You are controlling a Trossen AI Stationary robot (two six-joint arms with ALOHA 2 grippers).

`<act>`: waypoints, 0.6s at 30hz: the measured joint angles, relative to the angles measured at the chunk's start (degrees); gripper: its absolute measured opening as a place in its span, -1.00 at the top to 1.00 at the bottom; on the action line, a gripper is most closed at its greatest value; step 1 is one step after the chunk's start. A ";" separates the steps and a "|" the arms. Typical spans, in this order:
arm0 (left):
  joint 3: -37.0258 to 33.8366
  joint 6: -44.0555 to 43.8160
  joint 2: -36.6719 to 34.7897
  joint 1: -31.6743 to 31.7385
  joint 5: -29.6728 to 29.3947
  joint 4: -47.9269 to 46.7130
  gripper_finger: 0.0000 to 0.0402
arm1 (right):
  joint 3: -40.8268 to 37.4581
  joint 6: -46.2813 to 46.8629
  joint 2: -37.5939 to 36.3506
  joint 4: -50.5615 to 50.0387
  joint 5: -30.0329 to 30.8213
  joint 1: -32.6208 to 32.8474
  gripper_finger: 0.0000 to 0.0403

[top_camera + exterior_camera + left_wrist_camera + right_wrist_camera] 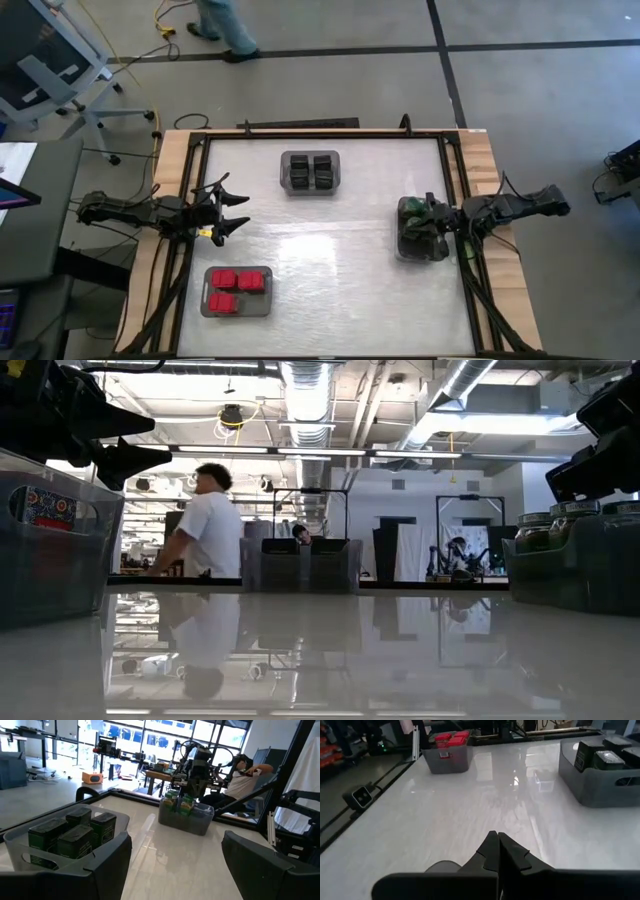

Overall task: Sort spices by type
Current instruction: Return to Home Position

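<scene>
High view, step: Sorting looks done to me. The red boxes, black boxes and jars each sit in their own trays, well apart, with no spice loose on the table. Only the return home seems left.
High view, grippers: My left gripper hangs at the left edge, jaws wide. My right gripper sits over the jars.
High view, next move: I judge the right arm should rise clear of the lids before drawing back. The left has free way.
Low view, writing: There is red-and-blue print on a box in the left tray, too small to read.
Left wrist view, jaws: Spread wide, nothing between them. The black boxes are just beside, their labels unreadable.
Right wrist view, jaws: Pressed together, holding nothing. No brand is legible on the red boxes or the black boxes.
</scene>
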 joint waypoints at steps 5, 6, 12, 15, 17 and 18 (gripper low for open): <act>0.00 0.00 0.00 0.01 0.00 0.00 -0.48 | -0.02 -1.61 0.00 -0.07 0.00 0.00 0.90; 0.00 0.00 0.00 0.01 0.00 0.00 -0.48 | -0.02 -1.63 0.00 -0.07 0.00 0.00 0.90; 0.00 0.00 0.00 0.01 0.00 0.00 -0.48 | -0.04 -1.80 0.00 -0.13 0.00 0.00 0.90; 0.00 0.00 0.00 0.00 0.00 0.02 -0.48 | -0.04 -1.96 0.00 -0.13 0.27 -0.04 0.90; 0.00 0.00 0.00 0.01 0.00 0.02 -0.48 | -0.04 -1.96 0.00 -0.13 0.42 -0.04 0.90; 0.00 0.00 0.00 0.00 0.00 0.02 -0.48 | -0.06 -1.94 0.00 -0.13 0.46 -0.04 0.90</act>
